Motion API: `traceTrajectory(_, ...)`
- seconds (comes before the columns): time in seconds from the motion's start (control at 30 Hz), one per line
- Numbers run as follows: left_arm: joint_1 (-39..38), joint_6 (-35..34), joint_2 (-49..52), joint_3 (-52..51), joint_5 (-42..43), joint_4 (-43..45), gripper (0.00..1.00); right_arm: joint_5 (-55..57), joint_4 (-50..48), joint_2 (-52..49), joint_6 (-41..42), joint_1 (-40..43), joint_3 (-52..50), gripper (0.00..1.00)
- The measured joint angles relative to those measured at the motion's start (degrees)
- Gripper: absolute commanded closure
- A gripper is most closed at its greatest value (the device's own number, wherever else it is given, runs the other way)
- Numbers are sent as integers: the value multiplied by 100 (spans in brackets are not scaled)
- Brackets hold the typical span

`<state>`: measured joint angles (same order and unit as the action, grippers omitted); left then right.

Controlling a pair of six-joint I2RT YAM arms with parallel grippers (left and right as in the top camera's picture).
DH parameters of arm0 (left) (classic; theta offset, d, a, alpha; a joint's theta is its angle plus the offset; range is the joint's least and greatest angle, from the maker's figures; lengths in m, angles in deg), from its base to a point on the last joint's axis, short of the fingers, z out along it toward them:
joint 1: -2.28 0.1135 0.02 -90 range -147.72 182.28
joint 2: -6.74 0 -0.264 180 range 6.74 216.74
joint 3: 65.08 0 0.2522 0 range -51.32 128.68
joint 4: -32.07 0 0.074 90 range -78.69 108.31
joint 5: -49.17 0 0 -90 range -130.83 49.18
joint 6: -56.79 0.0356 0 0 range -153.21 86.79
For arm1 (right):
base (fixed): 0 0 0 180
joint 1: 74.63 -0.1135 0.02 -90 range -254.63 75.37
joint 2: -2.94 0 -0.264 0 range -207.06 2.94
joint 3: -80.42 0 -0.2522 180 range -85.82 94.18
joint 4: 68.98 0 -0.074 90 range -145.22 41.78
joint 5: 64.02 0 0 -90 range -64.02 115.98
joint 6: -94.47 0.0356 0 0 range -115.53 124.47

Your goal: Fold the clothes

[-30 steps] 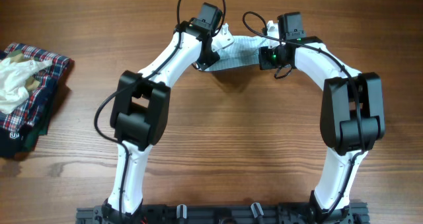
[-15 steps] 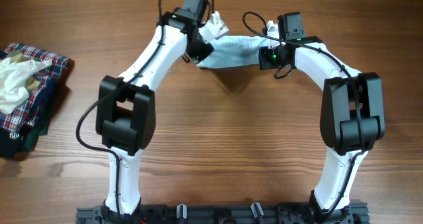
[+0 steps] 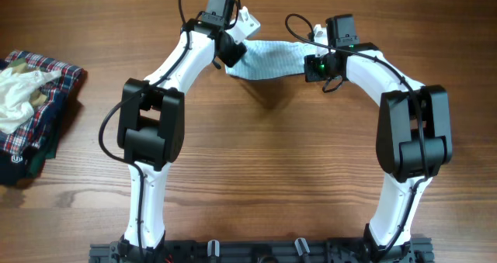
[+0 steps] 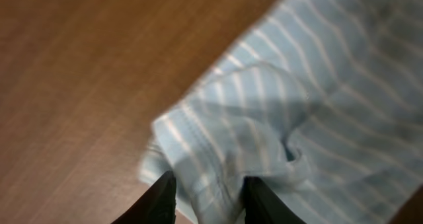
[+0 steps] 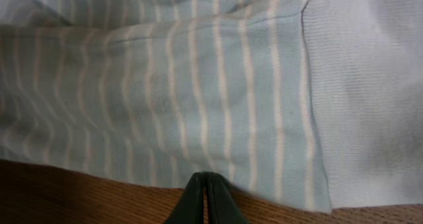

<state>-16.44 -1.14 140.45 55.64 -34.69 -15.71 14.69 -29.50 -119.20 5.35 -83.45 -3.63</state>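
Up at the top centre of the overhead view, a pale blue striped garment (image 3: 272, 60) stretches between two white robot arms. The left gripper (image 3: 235, 52) is opening at its left end; in the left wrist view a bunched fold of cloth sits between the two dark fingers (image 4: 162, 199). The right gripper (image 3: 309, 61) is clenched on the right end, and in the right wrist view its fingertips (image 5: 196, 201) are pressed together on the lower edge of the fabric. The cloth casts a shadow on the wooden bench (image 3: 264, 162). At the left edge of the frame lies a pile of clothes (image 3: 31, 112), plaid with white on top.
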Motion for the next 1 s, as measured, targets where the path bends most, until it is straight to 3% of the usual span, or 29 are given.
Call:
traceTrajectory(0.07, 15, -190, 0, 0, -72, 199, 41, 0, 9, 0, 0, 0, 0, 96)
traceTrajectory(0.13, 15, -304, 0, 0, -136, 245, 37, 0, 15, 0, 0, 0, 0, 96)
traceTrajectory(0.23, 15, -334, 0, 0, -317, 243, 37, 0, 17, 0, 0, 0, 0, 96)
traceTrajectory(0.43, 15, -579, 0, 0, -1519, 212, 37, 0, 37, 0, 0, 0, 0, 96)
traceTrajectory(0.53, 15, -861, 0, 0, -1943, 120, 27, 0, 59, 0, 0, 0, 0, 96)
traceTrajectory(0.63, 15, -1016, 0, 0, -2131, -109, 6, 0, 61, 0, 0, 0, 0, 96)
traceTrajectory(0.8, 15, -1517, -11, 0, -2216, -310, 0, 0, 61, 0, 0, 0, 0, 94)
traceTrajectory(0.97, 15, -2103, -684, 0, -1670, -505, 5, 0, 72, 0, 22, 0, 0, 96)
traceTrajectory(1.0, 15, -2245, -844, 0, -1530, -540, 27, 2, 131, 0, 39, 0, 0, 96)
